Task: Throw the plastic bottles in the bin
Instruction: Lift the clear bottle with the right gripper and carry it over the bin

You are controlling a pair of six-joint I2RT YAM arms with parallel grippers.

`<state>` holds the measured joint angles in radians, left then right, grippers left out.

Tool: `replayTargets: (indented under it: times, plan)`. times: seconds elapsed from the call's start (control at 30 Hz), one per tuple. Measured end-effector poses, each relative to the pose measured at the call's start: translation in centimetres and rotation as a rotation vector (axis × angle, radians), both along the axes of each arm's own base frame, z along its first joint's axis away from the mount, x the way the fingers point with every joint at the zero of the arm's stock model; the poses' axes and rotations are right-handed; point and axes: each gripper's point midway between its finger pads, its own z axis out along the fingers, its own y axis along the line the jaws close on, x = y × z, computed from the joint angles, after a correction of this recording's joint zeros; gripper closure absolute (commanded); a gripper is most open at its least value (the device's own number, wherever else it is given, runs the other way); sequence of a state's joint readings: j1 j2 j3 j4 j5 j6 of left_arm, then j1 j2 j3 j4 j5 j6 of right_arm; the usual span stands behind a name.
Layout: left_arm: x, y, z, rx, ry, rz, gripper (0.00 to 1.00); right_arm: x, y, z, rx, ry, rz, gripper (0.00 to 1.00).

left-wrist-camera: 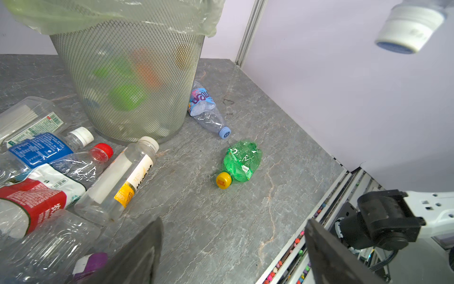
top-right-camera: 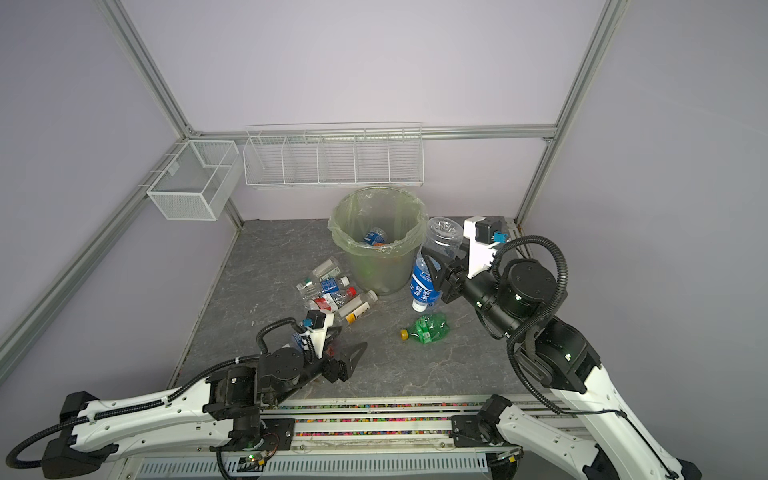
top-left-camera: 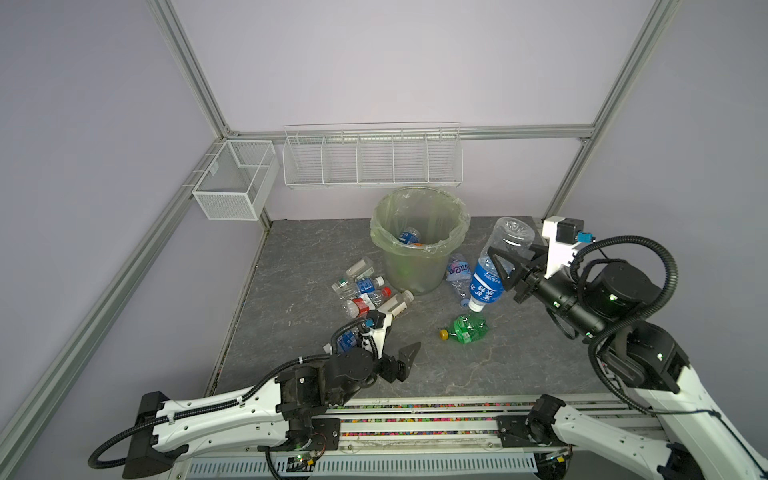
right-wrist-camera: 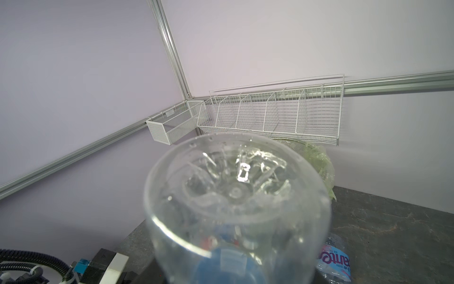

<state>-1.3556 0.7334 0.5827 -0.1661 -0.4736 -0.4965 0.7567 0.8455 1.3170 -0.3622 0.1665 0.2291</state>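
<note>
The right pincer [top-left-camera: 500, 270] is clamped on a blue-labelled bottle [top-left-camera: 484, 286], held cap-down just beside the bin [top-left-camera: 411, 270]. The left pincer [top-left-camera: 405, 357] stands apart and empty near the loose bottles [top-left-camera: 365, 291] on the tabletop [top-left-camera: 316, 257]. Risk: swung across too low, the long bottle could strike the rim and tip the bin or twist free.
</note>
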Motion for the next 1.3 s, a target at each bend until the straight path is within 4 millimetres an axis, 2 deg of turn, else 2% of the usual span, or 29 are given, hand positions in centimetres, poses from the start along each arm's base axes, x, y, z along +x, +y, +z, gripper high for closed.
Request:
replayTargets:
  times: [0.13,0.33,0.53,0.83,1.1,1.3]
  plan:
    - [-0.2,1.1,0.6,-0.052,-0.001,0.004,0.11,0.3,0.4,1.3,0.01,-0.042,0.001,0.93]
    - [-0.5,2.2,0.2,-0.066,0.012,0.009,0.11,1.1,1.1,3.4,0.016,-0.102,-0.002,0.93]
    - [-0.6,3.3,0.3,-0.079,0.015,0.02,0.11,2.9,2.1,4.6,-0.001,-0.146,-0.035,0.93]
    - [-0.6,4.0,0.3,-0.077,0.014,0.03,0.11,7.6,5.0,5.9,-0.042,-0.151,-0.086,0.93]
    - [-0.7,4.8,0.5,-0.084,0.015,0.032,0.11,13.2,6.9,6.6,-0.052,-0.125,-0.113,0.93]
    - [-0.7,5.3,0.7,-0.092,0.011,0.038,0.11,17.7,8.8,6.1,-0.039,-0.084,-0.108,0.93]
